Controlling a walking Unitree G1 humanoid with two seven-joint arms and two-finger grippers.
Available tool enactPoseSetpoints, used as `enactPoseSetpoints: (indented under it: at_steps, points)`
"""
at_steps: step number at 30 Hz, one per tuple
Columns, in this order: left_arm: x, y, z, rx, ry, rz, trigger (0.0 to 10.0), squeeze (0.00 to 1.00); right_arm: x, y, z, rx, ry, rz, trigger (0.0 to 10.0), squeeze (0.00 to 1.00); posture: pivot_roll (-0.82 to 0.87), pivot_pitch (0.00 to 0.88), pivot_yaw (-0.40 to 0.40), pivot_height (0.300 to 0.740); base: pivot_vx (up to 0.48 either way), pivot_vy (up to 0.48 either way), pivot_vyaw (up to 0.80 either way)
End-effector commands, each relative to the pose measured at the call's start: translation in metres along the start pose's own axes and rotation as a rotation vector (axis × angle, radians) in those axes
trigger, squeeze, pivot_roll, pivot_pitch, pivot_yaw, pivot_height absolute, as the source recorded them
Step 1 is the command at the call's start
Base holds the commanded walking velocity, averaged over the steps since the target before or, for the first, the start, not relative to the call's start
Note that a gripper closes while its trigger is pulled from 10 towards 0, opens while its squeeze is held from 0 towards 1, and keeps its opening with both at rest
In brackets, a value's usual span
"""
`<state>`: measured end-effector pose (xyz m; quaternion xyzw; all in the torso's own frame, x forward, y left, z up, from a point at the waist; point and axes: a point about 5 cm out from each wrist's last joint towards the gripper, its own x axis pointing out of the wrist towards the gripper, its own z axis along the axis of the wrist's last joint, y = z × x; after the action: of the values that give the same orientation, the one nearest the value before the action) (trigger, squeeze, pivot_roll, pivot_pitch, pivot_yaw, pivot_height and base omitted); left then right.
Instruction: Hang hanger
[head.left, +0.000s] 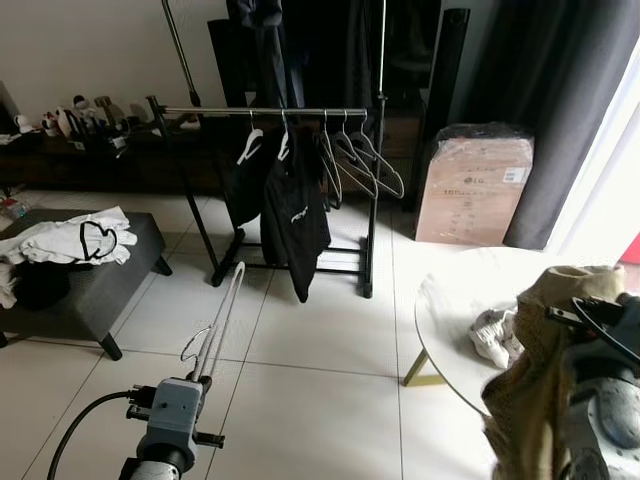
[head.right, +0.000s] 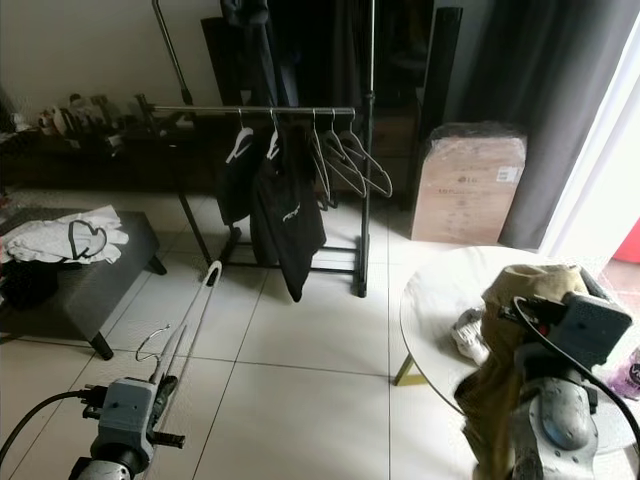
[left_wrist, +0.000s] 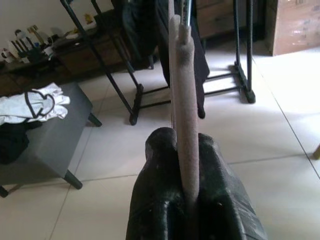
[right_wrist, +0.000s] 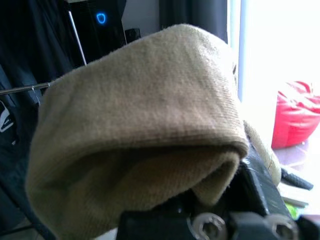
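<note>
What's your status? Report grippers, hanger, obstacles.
Left gripper shut on white hanger, short of the rack. Right gripper draped in tan garment. Clothes rack ahead across bare tile; empty hangers at its right end.

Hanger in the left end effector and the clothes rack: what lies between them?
Only bare tiled floor; in the left eye view, the hanger in the left end effector points toward the clothes rack, with nothing between.
</note>
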<state>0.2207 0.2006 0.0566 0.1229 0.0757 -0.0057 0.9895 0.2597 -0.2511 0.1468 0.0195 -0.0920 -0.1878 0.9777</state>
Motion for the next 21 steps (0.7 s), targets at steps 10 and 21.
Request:
enactPoseSetpoints:
  at_steps: [10,21]
  points:
    - [0.0,0.005,0.002,0.006,-0.015,0.013,10.0,0.0,0.005,0.013,0.005,-0.015,-0.024,0.029,10.0,0.0,-0.07,0.011,0.015,0.74,0.336,0.0,-0.35]
    - [0.001,0.005,0.002,0.004,-0.014,0.011,10.0,0.0,0.018,0.005,0.026,-0.052,-0.099,-0.038,10.0,0.0,-0.07,0.001,0.015,0.74,0.345,0.0,-0.43]
